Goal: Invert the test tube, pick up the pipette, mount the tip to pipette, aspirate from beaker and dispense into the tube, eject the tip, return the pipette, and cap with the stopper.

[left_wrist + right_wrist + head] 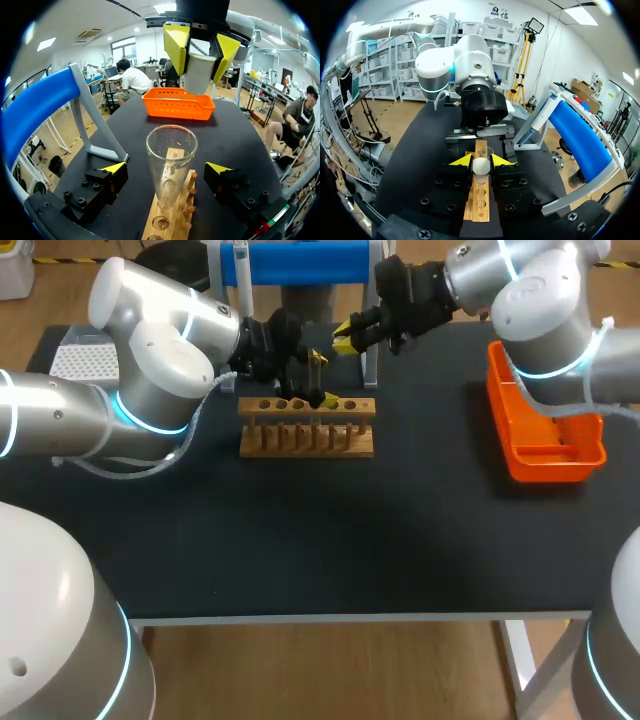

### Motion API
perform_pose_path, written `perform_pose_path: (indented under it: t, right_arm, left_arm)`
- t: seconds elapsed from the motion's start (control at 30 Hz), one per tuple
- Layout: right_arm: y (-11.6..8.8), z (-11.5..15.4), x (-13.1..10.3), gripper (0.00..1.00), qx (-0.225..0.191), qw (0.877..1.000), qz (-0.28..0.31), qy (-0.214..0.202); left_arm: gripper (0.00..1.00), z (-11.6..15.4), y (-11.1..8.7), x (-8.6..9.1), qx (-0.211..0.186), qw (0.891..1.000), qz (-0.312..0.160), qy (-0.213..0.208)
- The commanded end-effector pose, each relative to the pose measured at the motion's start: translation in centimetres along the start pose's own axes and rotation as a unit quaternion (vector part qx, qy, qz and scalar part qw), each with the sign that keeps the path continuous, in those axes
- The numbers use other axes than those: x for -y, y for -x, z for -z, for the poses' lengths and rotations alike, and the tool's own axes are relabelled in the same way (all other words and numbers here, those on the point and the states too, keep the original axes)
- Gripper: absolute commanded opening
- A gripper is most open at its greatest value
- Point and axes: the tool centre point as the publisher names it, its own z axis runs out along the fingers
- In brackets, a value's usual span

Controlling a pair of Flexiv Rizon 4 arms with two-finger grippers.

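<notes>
Wooden rack (305,428) taken as reference: set on the black table (300,540), long side across, one row of holes along the top bar.

Test tube (170,162): clear glass, upright in one hole of the rack, mouth up, uncapped.

Left gripper (165,168): low over the rack, level with the tube, on the arm entering from the rack's left. Fingers spread wide, one on each side of the tube, with a visible gap on both sides and no contact with the glass. Nothing held.

Right gripper (481,160): above the rack and higher than the tube mouth, on the arm entering from the rack's far right. Fingers closed in on the pale stopper (481,167), both yellow tips pressed against it from opposite sides.

Stopper: over the rack's line of holes, above the tube mouth and apart from it, not seated.

Blue pipette stand (300,262): behind the rack, near the far table edge.

Orange basket (545,430): well to the rack's right, on the table.

White tip box (85,362): well to the rack's left, partly hidden by the left arm.
</notes>
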Motion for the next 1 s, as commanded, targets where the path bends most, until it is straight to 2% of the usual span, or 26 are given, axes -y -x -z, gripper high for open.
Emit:
perform_pose_path:
  t: [0.03, 0.6, 1.0]
  right_arm:
    - [0.8, -0.8, -0.5, 0.00, -0.024, 1.000, -0.001, -0.006]
    - [1.2, -2.9, -1.4, 0.00, -0.036, 0.999, -0.005, -0.010]
    - [1.5, -3.2, -1.5, 0.00, -0.034, 0.999, -0.009, -0.007]
  left_arm:
    - [1.00, 0.0, 0.1, 0.0, -0.001, 1.000, 0.000, 0.001]
    - [1.00, 0.0, 0.1, 0.0, -0.001, 1.000, 0.000, 0.001]
    - [1.00, 0.0, 0.1, 0.0, -0.001, 1.000, 0.000, 0.001]
